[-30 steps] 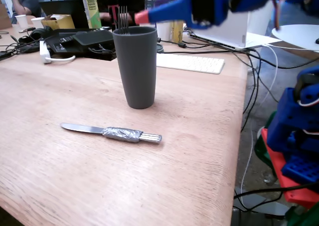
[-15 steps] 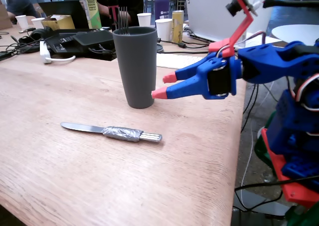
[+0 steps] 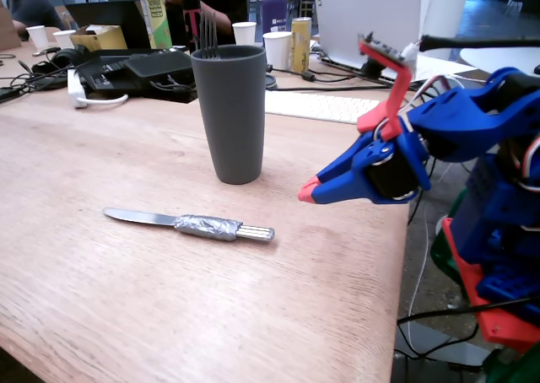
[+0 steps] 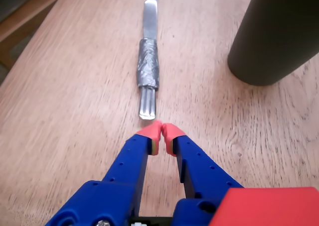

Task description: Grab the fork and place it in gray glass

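Observation:
The gray glass (image 3: 229, 113) stands upright on the wooden table; the fork (image 3: 207, 37) stands in it, only its tines showing above the rim. In the wrist view the glass (image 4: 279, 32) fills the upper right; the fork is hidden there. My gripper (image 3: 309, 192), blue with red tips, is shut and empty, hovering right of the glass and above the table. In the wrist view the gripper (image 4: 161, 131) points at the knife's handle end.
A tape-wrapped silver knife (image 3: 190, 223) lies flat in front of the glass, left of it in the wrist view (image 4: 148, 56). White paper cups (image 3: 277, 49), cans, a bottle, a keyboard (image 3: 321, 106) and black gear crowd the back. The table's right edge (image 3: 403, 256) is close to the arm.

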Controlling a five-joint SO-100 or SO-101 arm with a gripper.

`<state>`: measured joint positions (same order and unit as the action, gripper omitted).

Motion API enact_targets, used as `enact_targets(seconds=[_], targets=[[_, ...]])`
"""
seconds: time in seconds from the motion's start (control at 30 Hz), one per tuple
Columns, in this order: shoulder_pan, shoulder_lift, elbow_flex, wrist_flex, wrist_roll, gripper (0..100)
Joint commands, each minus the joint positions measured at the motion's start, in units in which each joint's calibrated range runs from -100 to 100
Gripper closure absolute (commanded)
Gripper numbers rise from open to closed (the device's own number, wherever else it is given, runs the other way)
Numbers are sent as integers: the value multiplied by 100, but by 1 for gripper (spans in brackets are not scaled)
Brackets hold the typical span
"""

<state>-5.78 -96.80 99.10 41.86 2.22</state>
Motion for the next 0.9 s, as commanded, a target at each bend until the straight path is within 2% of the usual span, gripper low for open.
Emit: enact_targets(seconds=[0.0, 0.87], targets=[[-14, -45, -4, 1, 5, 100], [2, -45, 34, -24, 63, 100]])
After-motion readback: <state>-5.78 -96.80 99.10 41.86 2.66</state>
